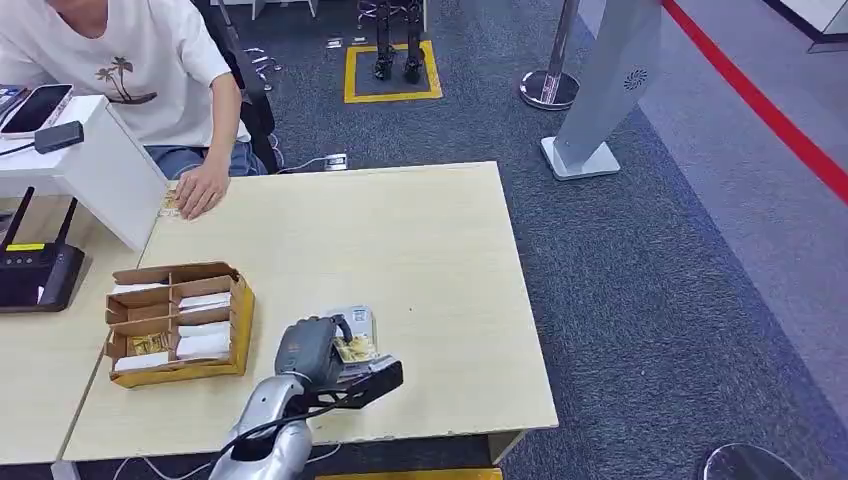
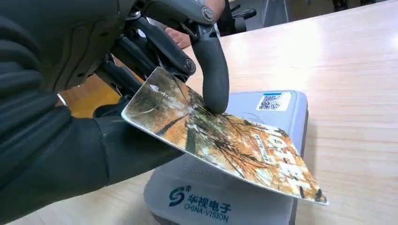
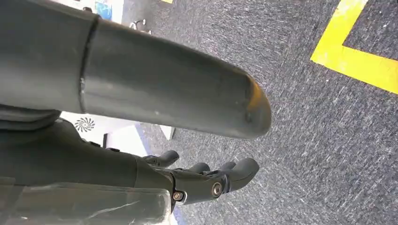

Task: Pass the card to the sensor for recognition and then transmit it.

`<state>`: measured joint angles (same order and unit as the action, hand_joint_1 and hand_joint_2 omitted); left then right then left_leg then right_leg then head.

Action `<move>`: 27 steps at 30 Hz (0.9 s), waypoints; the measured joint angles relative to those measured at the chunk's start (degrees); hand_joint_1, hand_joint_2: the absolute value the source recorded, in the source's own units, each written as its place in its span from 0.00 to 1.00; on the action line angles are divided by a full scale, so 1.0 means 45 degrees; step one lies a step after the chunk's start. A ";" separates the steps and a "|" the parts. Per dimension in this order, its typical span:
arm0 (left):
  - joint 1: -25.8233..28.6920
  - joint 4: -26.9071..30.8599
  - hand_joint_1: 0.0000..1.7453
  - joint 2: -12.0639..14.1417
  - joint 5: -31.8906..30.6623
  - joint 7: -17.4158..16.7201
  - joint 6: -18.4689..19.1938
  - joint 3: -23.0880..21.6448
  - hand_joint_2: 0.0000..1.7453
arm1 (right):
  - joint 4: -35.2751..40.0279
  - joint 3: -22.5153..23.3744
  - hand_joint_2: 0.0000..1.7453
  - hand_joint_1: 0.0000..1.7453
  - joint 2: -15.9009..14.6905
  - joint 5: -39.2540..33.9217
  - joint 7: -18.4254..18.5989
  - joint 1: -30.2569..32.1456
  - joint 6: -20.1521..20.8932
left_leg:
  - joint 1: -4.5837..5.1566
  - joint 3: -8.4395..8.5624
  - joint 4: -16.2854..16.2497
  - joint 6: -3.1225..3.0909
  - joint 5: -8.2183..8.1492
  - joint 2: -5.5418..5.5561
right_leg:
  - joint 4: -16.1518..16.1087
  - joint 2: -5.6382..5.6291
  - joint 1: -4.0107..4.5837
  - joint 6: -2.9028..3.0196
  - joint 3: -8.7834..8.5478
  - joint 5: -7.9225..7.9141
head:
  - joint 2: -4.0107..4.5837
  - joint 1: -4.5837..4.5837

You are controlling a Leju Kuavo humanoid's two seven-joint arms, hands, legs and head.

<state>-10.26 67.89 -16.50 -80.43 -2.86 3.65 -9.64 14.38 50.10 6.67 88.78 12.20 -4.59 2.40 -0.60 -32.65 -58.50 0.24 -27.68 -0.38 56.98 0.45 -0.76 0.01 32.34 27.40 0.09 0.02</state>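
Starting at the cardboard tray (image 1: 178, 322), then the left hand (image 1: 318, 350) pinching the card (image 2: 220, 136) just above the sensor (image 2: 263, 187) on the surface (image 1: 400, 250), recognition seems underway, handover remaining, while the right hand (image 3: 206, 180) hangs open, holding nothing.

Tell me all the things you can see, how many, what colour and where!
card: one, orange-brown picture, held over the reader
card reader: one, grey, near the table's front edge
table: one, light wood, centre
cardboard box: one, brown, compartments holding white cards, table's left
router: one, black, far left
phone: one, on the white desk
person's hand: one, resting at the table's far corner
left hand: fingers pinch the card
right hand: hanging above carpet
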 joint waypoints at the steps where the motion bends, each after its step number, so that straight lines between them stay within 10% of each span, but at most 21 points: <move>1: 0.0005 -0.0024 1.00 0.0005 0.0000 0.0000 -0.0048 -0.0010 1.00 | 0.0000 0.0000 0.00 0.00 0.0000 0.0000 0.0000 0.0000 0.0000 | 0.0000 0.0000 0.0000 0.0000 0.0000 0.0000 | 0.0000 0.0000 0.0000 0.0000 0.0000 0.0000 | 0.0000 0.0000; 27: -0.1746 0.4571 1.00 0.1098 -0.0676 -0.0364 0.0588 0.3065 1.00 | -0.0005 -0.0107 0.00 0.00 -0.0005 0.0000 -0.0112 0.0067 0.0053 | 0.0001 -0.0006 0.0001 0.0005 0.0010 0.0004 | 0.0008 0.0003 0.0005 0.0001 -0.0002 0.0000 | 0.0000 0.0000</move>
<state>-18.12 88.46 -11.56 -83.47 -4.50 6.29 4.15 14.36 49.62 6.64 88.78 11.69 -4.29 2.64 -0.60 -32.68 -58.49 0.26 -27.63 -0.36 57.01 0.47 -0.74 0.01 32.34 27.39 0.09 0.02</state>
